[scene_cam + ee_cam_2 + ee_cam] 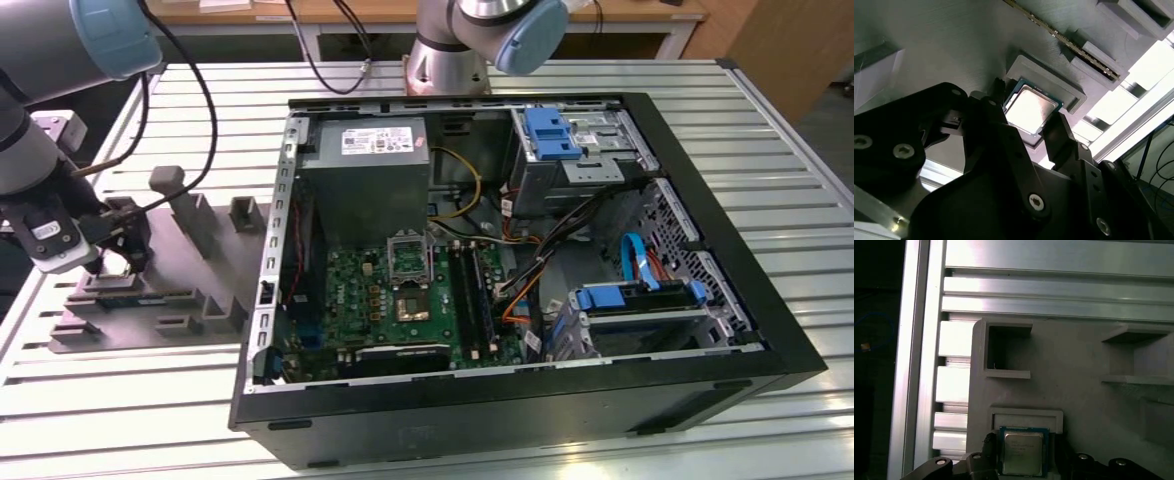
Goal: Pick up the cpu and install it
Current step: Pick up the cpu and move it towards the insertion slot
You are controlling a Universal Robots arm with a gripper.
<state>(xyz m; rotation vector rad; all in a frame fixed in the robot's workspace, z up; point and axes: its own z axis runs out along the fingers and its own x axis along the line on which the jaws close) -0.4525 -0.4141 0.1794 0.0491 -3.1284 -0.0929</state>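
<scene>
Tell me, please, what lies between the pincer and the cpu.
Nothing. In both wrist views the pincer straddles the cpu, which lies in a recess of the grey holder, with no other thing between them.

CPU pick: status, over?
Gripper down at the grey fixture, astride the cpu. Chip flat in its pocket, not lifted. Nothing lying on top of it.

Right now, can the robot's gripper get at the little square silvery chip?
Probably yes. The black gripper sits right at the small square silvery-grey chip in its grey plastic holder, and nothing covers the chip.
</scene>
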